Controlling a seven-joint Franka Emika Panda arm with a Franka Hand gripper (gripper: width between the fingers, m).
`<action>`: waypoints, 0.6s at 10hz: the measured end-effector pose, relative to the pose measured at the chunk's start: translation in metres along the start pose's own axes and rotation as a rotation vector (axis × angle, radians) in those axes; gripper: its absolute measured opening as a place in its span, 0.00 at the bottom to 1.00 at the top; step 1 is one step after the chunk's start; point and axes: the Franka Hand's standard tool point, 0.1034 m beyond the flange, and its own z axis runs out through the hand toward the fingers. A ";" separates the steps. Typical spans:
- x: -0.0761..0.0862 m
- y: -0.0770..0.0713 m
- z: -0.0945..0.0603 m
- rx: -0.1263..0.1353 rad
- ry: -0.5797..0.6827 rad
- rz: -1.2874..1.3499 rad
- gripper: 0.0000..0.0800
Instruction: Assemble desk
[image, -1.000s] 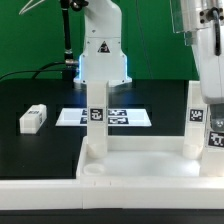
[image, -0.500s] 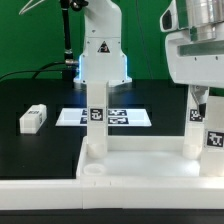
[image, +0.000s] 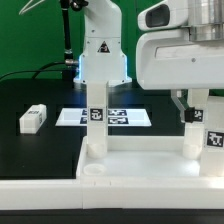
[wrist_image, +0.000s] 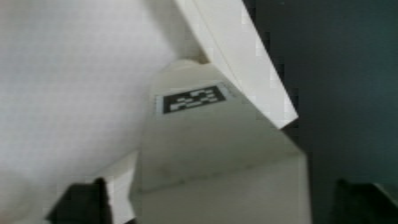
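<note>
The tabletop (image: 110, 165) lies on the black table (image: 30, 95) in the foreground of the exterior view, its raised rim toward the camera and a round corner socket (image: 93, 170) showing empty at its near corner on the exterior view's left; three white square legs stand upright in it, one (image: 96, 118) toward the exterior view's left and two (image: 191, 130) toward the exterior view's right, each bearing a black-and-white tag; a fourth leg (image: 33, 118) lies flat on the table, well apart from the tabletop, at the exterior view's left; the marker board (image: 105, 117) lies flat on the table behind the left standing leg.

The arm's white wrist housing fills the upper right of the exterior view, and the pincer (image: 195, 108) hangs directly above one of the right standing legs, its dark fingers (image: 186, 115) just at the leg's top; whether they touch the leg cannot be told; in the wrist view the two dark fingertips (wrist_image: 80, 202) stand well apart at the frame's edges, so the pincer is spread wide and holds nothing; between them that view shows a tagged leg (wrist_image: 210, 150) seen from above against the tabletop's white surface (wrist_image: 71, 80).
</note>
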 end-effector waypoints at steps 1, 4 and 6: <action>0.000 0.000 0.000 -0.001 0.000 0.015 0.64; 0.002 0.005 0.000 -0.009 0.002 0.171 0.37; 0.002 0.007 0.000 -0.014 0.001 0.418 0.37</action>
